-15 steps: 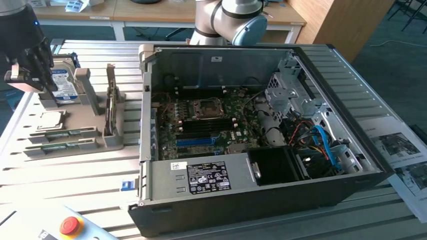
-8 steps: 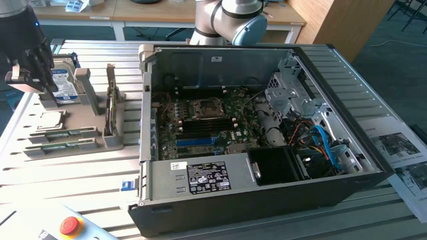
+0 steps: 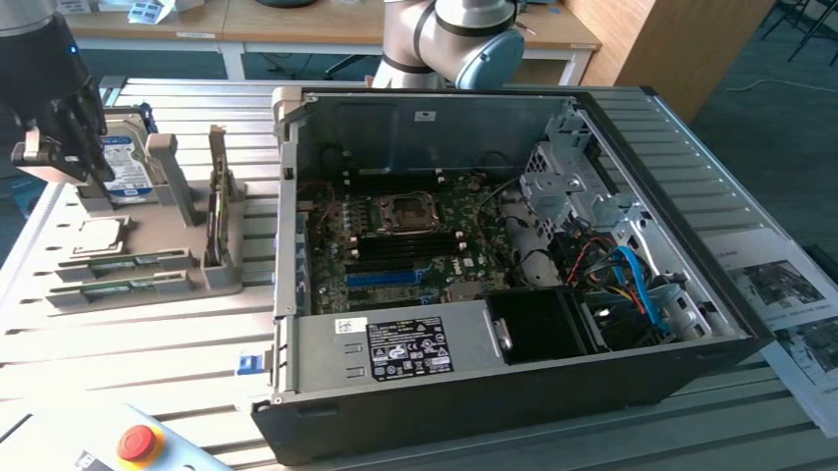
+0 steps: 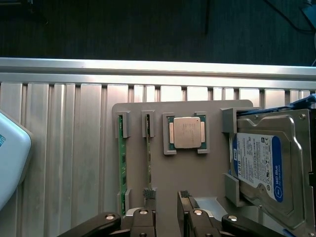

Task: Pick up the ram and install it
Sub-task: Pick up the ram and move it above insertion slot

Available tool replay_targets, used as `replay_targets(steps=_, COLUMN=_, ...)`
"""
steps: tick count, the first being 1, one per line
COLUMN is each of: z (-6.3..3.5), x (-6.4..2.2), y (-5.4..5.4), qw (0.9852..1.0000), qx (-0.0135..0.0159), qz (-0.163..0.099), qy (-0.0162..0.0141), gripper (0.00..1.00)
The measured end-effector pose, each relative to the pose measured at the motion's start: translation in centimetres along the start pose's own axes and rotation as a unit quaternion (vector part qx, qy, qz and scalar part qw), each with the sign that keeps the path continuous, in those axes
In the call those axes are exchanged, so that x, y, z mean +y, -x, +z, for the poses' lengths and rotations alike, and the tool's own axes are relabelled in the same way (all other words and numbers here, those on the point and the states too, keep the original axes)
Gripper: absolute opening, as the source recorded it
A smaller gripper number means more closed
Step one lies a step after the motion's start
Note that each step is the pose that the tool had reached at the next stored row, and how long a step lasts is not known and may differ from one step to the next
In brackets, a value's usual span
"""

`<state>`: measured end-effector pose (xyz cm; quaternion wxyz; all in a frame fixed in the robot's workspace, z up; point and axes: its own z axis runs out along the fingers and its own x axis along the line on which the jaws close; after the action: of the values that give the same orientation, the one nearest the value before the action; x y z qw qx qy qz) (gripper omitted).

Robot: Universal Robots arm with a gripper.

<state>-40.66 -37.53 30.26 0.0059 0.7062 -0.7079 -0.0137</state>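
Two green ram sticks lie in slots of the grey holder plate [image 3: 196, 285]: one ram stick [image 3: 128, 263] closer to the CPU, the other [image 3: 118, 290] nearer the plate's edge. The wrist view shows them edge-on, ram [image 4: 148, 158] and ram [image 4: 120, 158]. My gripper [image 4: 167, 195] hovers above the holder, open, with bare plate showing between its fingers. One fingertip [image 4: 149, 193] sits right over the end of the nearer stick. From outside, the dark gripper [image 3: 59, 157] hangs over the plate's hard-drive end. The open computer case [image 3: 681, 368] shows its motherboard [image 3: 406, 245].
The holder also carries a CPU [image 4: 186, 132], a blue-labelled hard drive [image 4: 261, 168] and an upright expansion card [image 3: 219, 211]. A red emergency button [image 3: 137, 442] sits at the front on the exterior view's left. Papers [image 3: 786, 294] lie beyond the case. A white box [image 4: 12, 158] lies beside the holder.
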Motion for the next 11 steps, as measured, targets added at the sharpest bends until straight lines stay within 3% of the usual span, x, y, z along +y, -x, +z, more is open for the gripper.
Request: replay_targets(steps=11, z=0.0, x=0.0, y=0.0, qw=1.0, qx=0.0, qz=0.0, qy=0.0, gripper=0.31)
